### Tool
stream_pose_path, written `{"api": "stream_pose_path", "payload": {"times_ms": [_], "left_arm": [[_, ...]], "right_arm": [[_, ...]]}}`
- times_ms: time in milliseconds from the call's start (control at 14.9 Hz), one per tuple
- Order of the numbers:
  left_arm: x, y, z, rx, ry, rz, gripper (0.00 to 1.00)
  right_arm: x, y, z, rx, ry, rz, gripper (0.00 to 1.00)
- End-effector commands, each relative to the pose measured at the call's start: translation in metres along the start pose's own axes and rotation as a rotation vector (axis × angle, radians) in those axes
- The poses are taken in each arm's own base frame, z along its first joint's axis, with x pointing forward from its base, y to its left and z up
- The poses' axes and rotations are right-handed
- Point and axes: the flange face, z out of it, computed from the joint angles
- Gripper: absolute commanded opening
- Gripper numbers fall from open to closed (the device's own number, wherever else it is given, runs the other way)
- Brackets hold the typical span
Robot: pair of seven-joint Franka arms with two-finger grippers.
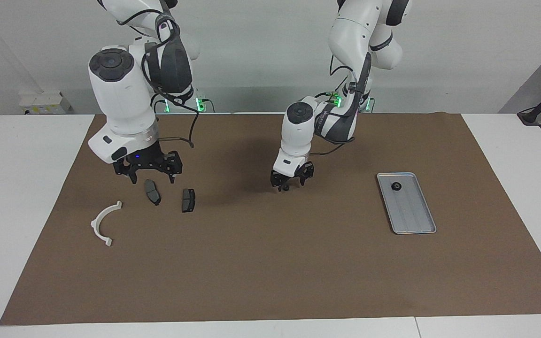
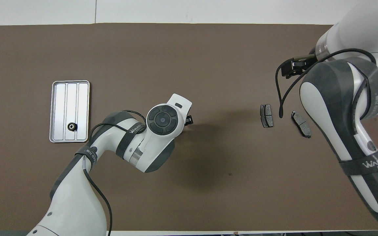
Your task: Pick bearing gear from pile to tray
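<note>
Fingers of left gripper (image 1: 291,184) look spread, low over a small black gear (image 1: 286,188) mid-mat; can't tell if pinching yet. Right gripper (image 1: 149,172) fingers spread, waiting over brake pads (image 1: 152,192).
Risk: tiny round gear could squirt out if the close is off-centre. One gear (image 1: 397,186) already in tray (image 1: 418,228). Arm strap has white lettering.

Robotics lab bench: two white Franka arms (image 1: 125,94) bolted at the top of the frame, green status LEDs at their bases, white tables covered by a brown mat (image 1: 270,263), plain white wall at the top, power strip (image 1: 45,102) upper left, camera stand foot (image 1: 540,115) upper right
</note>
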Motion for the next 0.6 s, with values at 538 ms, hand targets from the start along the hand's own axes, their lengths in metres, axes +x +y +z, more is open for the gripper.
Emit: {"api": "stream_pose_path", "payload": {"times_ms": [538], "left_arm": [[-0.0069,-0.0005,0.0124,0.024,0.007,-0.019,0.70]], "right_arm": [[-0.0059,0.0087,-0.0035,0.037,-0.010,-0.006,1.00]]}}
